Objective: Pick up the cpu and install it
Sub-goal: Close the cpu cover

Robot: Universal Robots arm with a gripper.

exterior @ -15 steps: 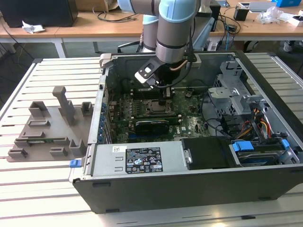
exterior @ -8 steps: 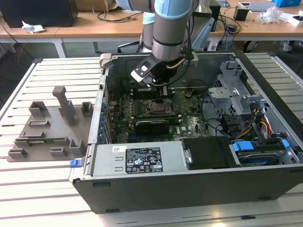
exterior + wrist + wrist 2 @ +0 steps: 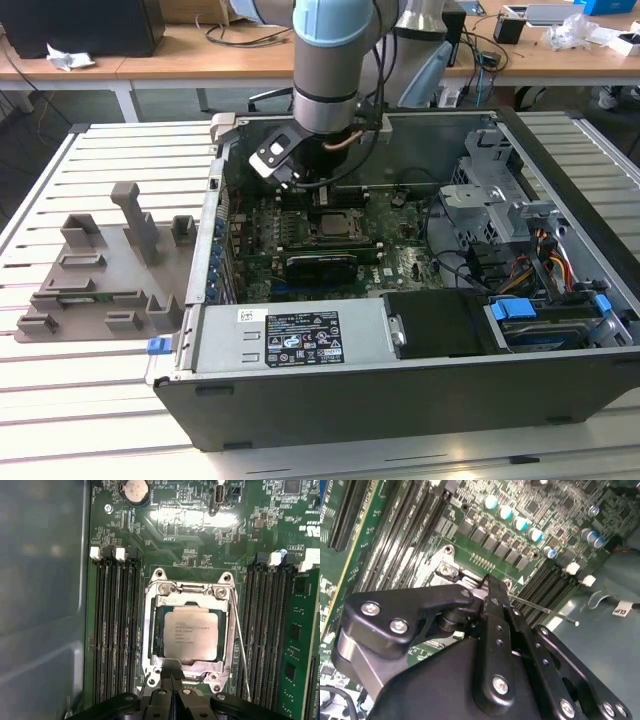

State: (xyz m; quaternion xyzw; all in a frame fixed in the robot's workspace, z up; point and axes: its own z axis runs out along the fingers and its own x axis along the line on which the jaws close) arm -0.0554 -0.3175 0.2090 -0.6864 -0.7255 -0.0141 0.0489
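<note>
Within the socket frame (image 3: 150,630), 6 o'clock from the wrist (image 3: 325,100) in the exterior view, found cpu (image 3: 191,634) lying flat. Noted fingers (image 3: 163,686) closed together, empty, near its edge. Judged seating step; calls for light, level contact.

- In the first wrist view, the picture's edge is cutting off the claw (image 3: 170,682), leaving just its fingertips and knuckles showing.
- Those fingertips are covering the nearest rim of the socket frame (image 3: 192,588).
- The print on the cpu (image 3: 191,634) is blurring past telling.
- The grey case wall (image 3: 40,580) beside the board is smearing into a soft haze.
- In the second wrist view, the claw's black body is hiding most of the socket frame.
- In the exterior view, the arm (image 3: 325,70) is blocking the far stretch of the motherboard (image 3: 400,262) and is running off the upper edge.
- There the cpu is showing too small to judge its seating.
- The table (image 3: 110,150) is being cropped at the sides.
</note>
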